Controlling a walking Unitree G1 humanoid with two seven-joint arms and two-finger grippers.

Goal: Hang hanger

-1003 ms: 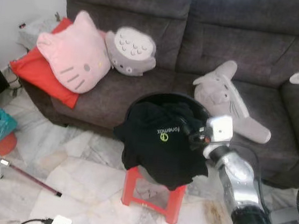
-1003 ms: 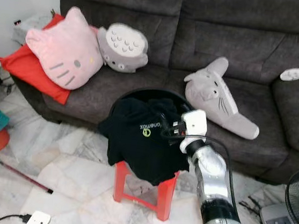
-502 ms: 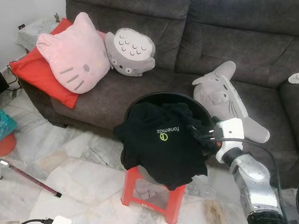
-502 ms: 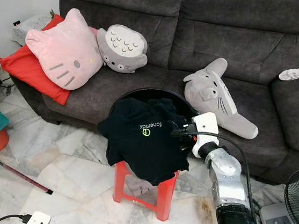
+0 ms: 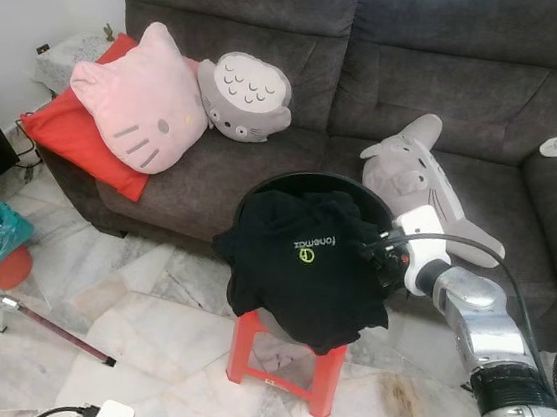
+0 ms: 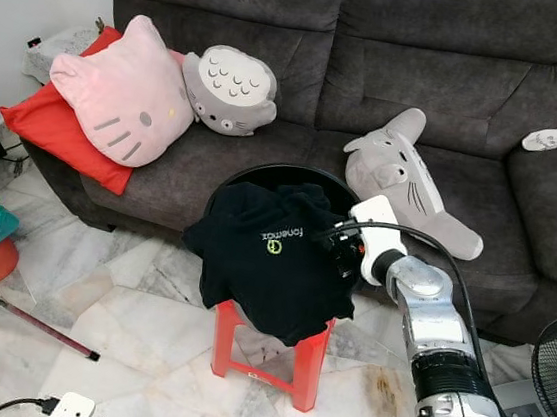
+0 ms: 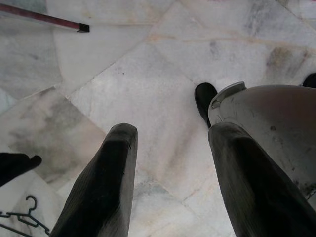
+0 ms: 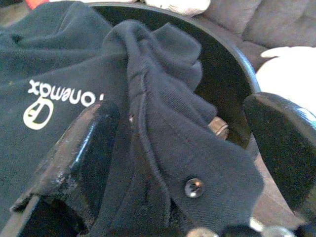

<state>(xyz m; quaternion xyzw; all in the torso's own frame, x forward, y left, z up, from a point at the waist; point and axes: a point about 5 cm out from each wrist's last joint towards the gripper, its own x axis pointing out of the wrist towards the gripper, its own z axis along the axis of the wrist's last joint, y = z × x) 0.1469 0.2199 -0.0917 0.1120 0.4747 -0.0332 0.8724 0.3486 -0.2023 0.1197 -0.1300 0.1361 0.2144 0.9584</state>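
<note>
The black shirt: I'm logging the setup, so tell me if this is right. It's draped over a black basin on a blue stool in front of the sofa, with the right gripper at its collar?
Not quite: the stool is red, not blue, as the left eye view shows. The rest holds: the black shirt drapes over the black basin before the sofa, and the right gripper is at its collar, jaws open.

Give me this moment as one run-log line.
right pincer: open, straddling collar of black polo shirt | shirt: draped over black round basin on red plastic stool | left pincer: open, idle above floor
</note>
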